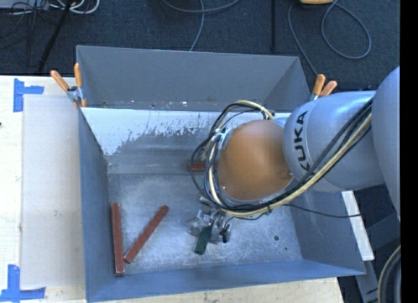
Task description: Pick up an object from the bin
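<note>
Dark green strip (201, 245) — located lower centre on speckled grey bin floor (153, 187), at gripper (212, 228) — whose state cannot be told.

The grey metal bin (130, 158) is looking matt and scuffed whitish; the two reddish-brown sticks (117, 238) (146, 232) are looking like dull wood; the orange wrist cover (251, 158) is shining smooth.

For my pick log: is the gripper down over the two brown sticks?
No, the gripper is by a small dark piece, apart from both brown sticks.
</note>
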Robot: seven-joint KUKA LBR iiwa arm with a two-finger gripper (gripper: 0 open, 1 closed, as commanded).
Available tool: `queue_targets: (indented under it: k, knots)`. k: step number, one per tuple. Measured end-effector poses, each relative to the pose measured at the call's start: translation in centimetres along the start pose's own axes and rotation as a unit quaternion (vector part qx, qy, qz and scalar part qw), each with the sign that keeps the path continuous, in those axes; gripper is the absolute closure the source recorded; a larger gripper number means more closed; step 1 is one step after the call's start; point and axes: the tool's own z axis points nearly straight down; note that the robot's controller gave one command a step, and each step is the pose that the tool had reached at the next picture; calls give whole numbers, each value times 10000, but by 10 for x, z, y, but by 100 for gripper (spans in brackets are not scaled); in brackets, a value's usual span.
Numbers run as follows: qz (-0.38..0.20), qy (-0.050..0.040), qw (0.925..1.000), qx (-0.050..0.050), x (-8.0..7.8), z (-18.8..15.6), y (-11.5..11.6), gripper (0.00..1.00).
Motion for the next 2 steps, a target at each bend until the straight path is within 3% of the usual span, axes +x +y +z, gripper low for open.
queue_targets:
  k: [1,2]
  knots:
    - [30,-9,10000,15,-1,-28,0,100]
    - [57,-5,10000,10,-1,-34,1,100]
